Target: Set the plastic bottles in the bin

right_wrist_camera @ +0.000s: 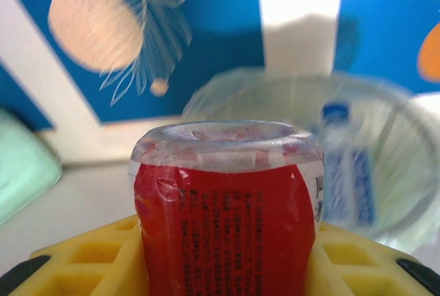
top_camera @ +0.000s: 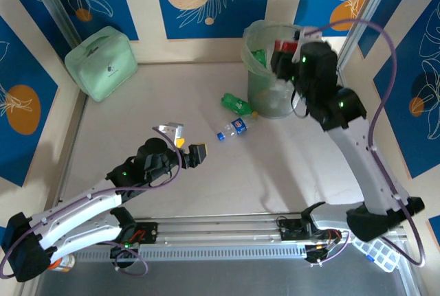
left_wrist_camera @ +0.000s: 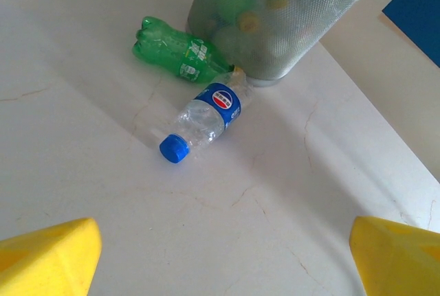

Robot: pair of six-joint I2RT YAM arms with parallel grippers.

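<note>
My right gripper [top_camera: 284,62] hangs at the rim of the bin [top_camera: 256,76], shut on a red-labelled plastic bottle [right_wrist_camera: 227,207] that stands up between its yellow fingers [right_wrist_camera: 82,262]. In the right wrist view the bin [right_wrist_camera: 385,110] lies just beyond, with a blue-labelled bottle [right_wrist_camera: 347,165] inside. On the table by the bin's foot lie a green bottle [left_wrist_camera: 179,52] and a clear bottle with a blue cap [left_wrist_camera: 203,121], touching end to end. My left gripper [top_camera: 185,143] is open and empty, well above the table short of the clear bottle [top_camera: 234,128]. More bottles show through the bin wall [left_wrist_camera: 289,14].
A mint-green rounded case [top_camera: 102,62] sits in the far left corner. Blue patterned walls close in the table at the back and sides. An aluminium rail [top_camera: 220,227] runs along the near edge between the arm bases.
</note>
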